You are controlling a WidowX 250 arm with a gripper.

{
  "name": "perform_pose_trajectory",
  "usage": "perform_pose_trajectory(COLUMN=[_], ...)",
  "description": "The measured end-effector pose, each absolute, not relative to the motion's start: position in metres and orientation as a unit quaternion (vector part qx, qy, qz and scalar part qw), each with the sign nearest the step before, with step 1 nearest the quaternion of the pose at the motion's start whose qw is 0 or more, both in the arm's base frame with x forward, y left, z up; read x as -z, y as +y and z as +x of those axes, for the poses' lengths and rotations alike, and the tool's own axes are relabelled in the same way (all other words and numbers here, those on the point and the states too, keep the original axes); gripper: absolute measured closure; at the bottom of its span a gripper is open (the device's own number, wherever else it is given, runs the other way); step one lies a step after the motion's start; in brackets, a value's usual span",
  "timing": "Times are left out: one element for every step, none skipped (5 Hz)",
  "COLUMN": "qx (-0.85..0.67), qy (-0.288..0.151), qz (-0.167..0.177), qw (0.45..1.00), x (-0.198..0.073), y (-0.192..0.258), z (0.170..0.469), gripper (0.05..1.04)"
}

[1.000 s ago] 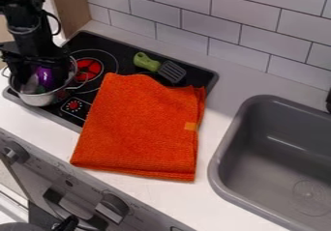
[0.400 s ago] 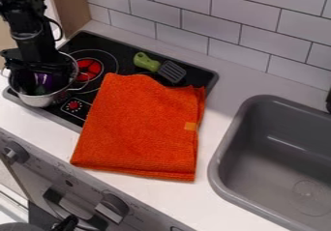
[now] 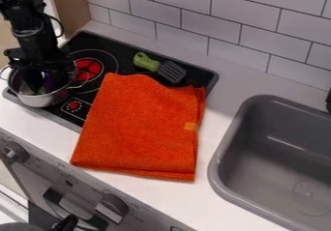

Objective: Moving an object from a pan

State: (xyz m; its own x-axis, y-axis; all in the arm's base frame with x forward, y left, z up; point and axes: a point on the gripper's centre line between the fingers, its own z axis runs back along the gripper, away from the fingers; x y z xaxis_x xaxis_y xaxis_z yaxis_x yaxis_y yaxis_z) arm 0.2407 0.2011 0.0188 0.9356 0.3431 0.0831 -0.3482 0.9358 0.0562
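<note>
Well, gripper point(image 3: 45, 77): hanging down into the pot, left of the orange cloth; whether spread or pressed together, I cannot tell.
Purple object point(image 3: 48, 84): inside the pot, left of the cloth, partly hidden by the gripper.
Metal pot point(image 3: 40, 100): on the black stove point(image 3: 92, 40), left of the cloth point(image 3: 139, 128).
Green-handled spatula point(image 3: 147, 62): on the stove, just beyond the cloth's far edge.
Grey sink point(image 3: 223, 150): right of the cloth.
</note>
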Motion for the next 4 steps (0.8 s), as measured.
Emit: perform_pose_trajectory(qx=[-0.176,-0.189,-0.206,-0.229], qy=[-0.025,-0.018,-0.007,-0.002], qz=[0.030,0.029,0.019,0.013], qw=[0.984,0.981,0.978,0.973], x=[-0.020,-0.027,-0.043,-0.060], y=[0.203,0.206,0.212,0.219], z=[0.240,0.242,0.247,0.252], gripper=[0.510,0.510,0.510,0.510])
